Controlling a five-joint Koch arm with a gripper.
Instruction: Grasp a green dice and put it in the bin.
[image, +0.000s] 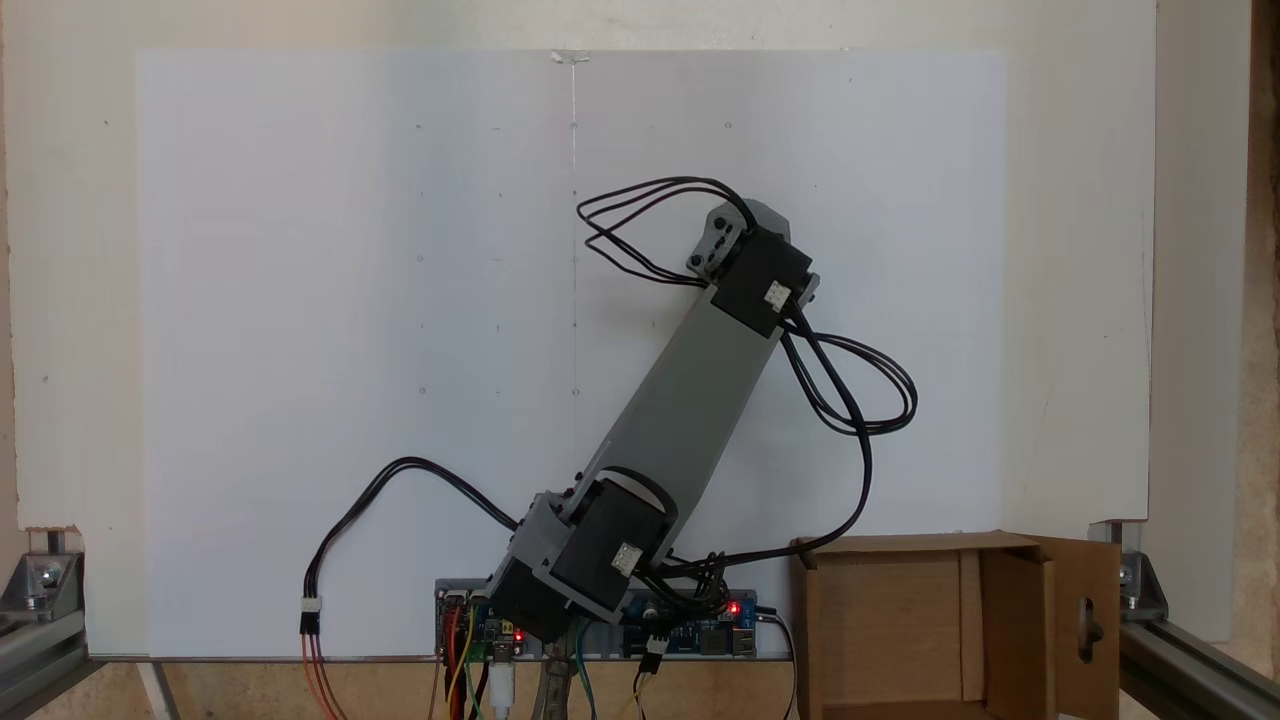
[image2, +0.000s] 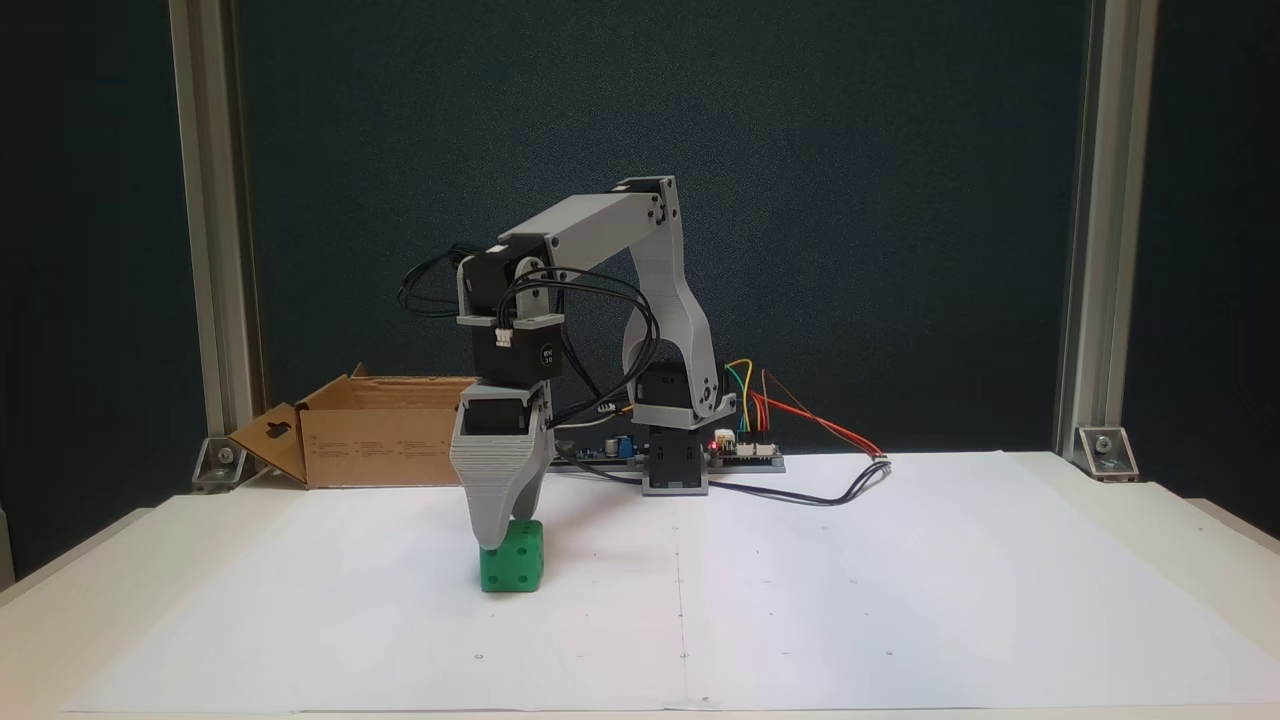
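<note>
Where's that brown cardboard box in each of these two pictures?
Fixed view from above: the bin sits in the bottom right corner, its handle-hole flap at the right.
Fixed view from the front: the bin stands at the back left, behind the gripper.
Shared landmark: the circuit board at the arm's base.

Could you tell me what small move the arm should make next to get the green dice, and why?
Probably close, or confirm, the grip before lifting. In a fixed view the gripper is down at the green dice, which sits on the white paper. One jaw overlaps its front; whether the jaws are clamped cannot be told. The bin stands apart.
</note>
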